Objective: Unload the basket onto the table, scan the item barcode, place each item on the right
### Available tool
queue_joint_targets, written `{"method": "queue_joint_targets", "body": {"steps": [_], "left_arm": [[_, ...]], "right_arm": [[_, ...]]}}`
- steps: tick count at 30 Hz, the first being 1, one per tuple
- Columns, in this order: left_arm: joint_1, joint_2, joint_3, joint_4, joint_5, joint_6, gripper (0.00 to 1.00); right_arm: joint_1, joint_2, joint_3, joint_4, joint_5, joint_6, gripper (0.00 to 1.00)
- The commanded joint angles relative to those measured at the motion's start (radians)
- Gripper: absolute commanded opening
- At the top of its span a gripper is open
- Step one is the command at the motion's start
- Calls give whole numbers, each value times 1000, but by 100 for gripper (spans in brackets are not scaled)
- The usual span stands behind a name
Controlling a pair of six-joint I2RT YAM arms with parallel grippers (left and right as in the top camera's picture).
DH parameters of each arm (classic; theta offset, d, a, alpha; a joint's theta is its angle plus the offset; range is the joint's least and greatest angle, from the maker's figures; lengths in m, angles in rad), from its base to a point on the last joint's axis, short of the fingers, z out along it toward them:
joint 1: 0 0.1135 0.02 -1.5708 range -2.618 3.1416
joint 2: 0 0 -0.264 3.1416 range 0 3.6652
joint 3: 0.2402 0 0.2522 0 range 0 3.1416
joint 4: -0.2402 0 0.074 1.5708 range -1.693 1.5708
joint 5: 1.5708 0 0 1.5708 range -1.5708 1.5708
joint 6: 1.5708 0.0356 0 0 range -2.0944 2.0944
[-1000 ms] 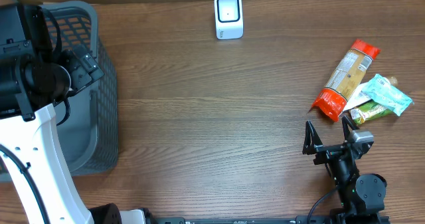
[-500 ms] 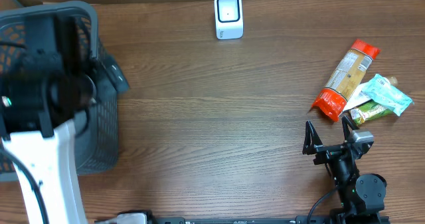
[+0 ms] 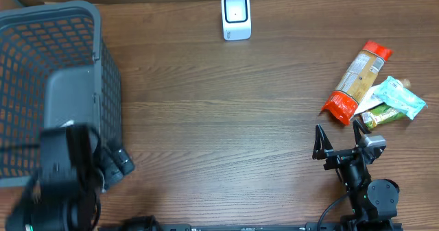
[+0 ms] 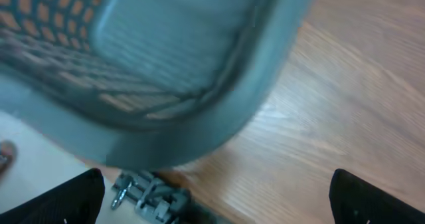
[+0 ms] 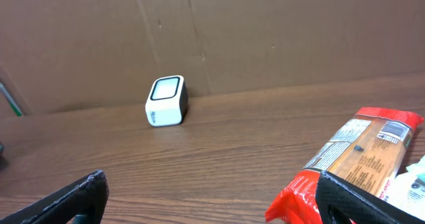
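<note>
A white barcode scanner [image 3: 236,16] stands at the table's back edge, also in the right wrist view [image 5: 166,101]. On the right lie a red-and-orange packet [image 3: 357,80] [image 5: 362,154], a teal packet [image 3: 400,96] and a green bar [image 3: 384,114]. My right gripper [image 3: 339,134] [image 5: 212,204] is open and empty, just in front and left of the red packet's end. Blurred, my left gripper [image 3: 113,168] [image 4: 219,204] hangs open and empty by the front right corner of the grey basket [image 3: 106,87].
The grey mesh basket [image 4: 199,117] fills the left side of the table, and nothing shows inside it. A brown cardboard wall [image 5: 265,31] runs behind the scanner. A metal clamp [image 4: 149,194] sits at the table's front edge under the left wrist.
The left arm has swung from above the basket's back part toward the front left corner of the table. Its jaws stayed open. The right arm and the packets have not moved.
</note>
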Motion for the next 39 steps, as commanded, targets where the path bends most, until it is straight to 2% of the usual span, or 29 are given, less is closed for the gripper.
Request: {"method": "queue_joint_targets", "body": {"steps": [1, 4, 8, 12, 18, 22, 27, 35, 39], "left_arm": [[19, -140, -127, 198, -36, 10, 99], [18, -251, -275, 446, 0, 27, 100], [10, -402, -507, 760, 100, 119, 99], [-6, -535, -749, 1081, 121, 131, 100], [-14, -707, -1078, 1415, 142, 130, 99], [-33, -798, -1229, 1520, 136, 133, 100], [-39, -882, -1350, 1548, 118, 161, 99], [-38, -881, -1389, 1524, 116, 257, 100], [-38, -880, -1388, 1526, 123, 258, 99]], "right_arm": [[7, -12, -11, 5, -1, 6, 100], [7, -12, -11, 5, -1, 6, 100], [7, -12, -11, 5, -1, 6, 100], [7, -12, -11, 5, -1, 6, 100], [7, -12, -11, 5, -1, 6, 100], [7, -12, -11, 5, -1, 6, 100], [7, -12, -11, 5, -1, 6, 100], [7, -12, -11, 5, -1, 6, 100], [7, -12, -11, 5, -1, 6, 100]]}}
